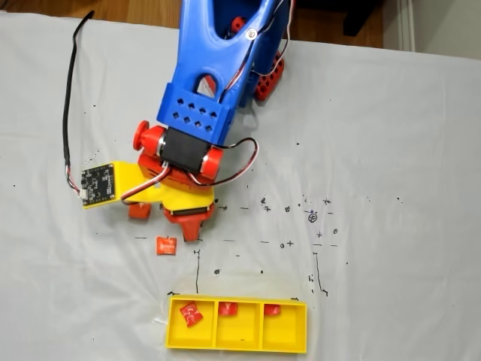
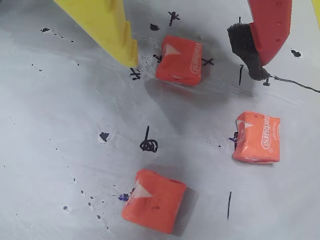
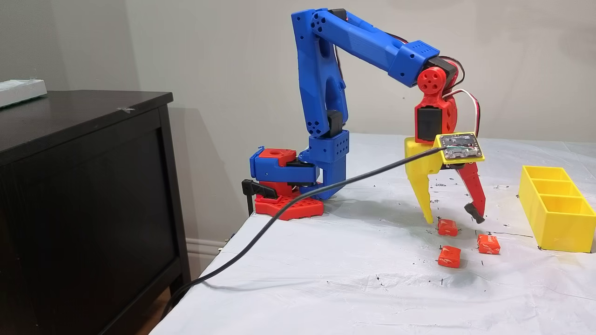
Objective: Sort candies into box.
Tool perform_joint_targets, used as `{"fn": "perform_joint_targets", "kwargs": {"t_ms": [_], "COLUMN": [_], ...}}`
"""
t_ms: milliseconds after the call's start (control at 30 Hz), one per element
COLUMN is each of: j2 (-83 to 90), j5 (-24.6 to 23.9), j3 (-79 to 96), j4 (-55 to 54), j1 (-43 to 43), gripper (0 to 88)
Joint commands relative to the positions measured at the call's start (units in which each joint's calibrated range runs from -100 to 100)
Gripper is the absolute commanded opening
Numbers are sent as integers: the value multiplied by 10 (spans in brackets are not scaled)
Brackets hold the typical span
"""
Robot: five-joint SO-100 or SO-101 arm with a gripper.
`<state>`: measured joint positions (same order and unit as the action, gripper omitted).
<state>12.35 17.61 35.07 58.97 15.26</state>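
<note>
White table cloth (image 3: 326,279) being dotted with black pen marks. Gripper (image 3: 454,217) being held part open over orange candy (image 2: 179,60), nothing being gripped. Two more candies (image 2: 256,137) lying near, at 3 and 6 o'clock in wrist view. Yellow box (image 1: 237,344) holding three red candies (image 1: 191,313).

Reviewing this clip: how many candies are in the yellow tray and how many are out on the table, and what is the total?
Candies in the box: 3, one per compartment
Candies on the table: 3, seen in the wrist view, one of them between the open fingers of the gripper
Total: 6
</note>
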Motion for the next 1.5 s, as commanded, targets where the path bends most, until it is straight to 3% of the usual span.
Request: {"fn": "perform_joint_targets", "kwargs": {"t_ms": [0, 767, 833, 900, 967, 1200, 1467], "j2": [8, -45, -45, -44, -40, -11, 117], "j5": [0, -4, -4, -5, -5, -10, -50], "j3": [2, 10, 12, 13, 17, 18, 7], "j4": [-11, -46, -47, -50, -56, -57, -71], "j1": [-4, -23, -23, -23, -26, -34, -80], "gripper": [271, 256, 205, 44, 2, 2, 2]}}
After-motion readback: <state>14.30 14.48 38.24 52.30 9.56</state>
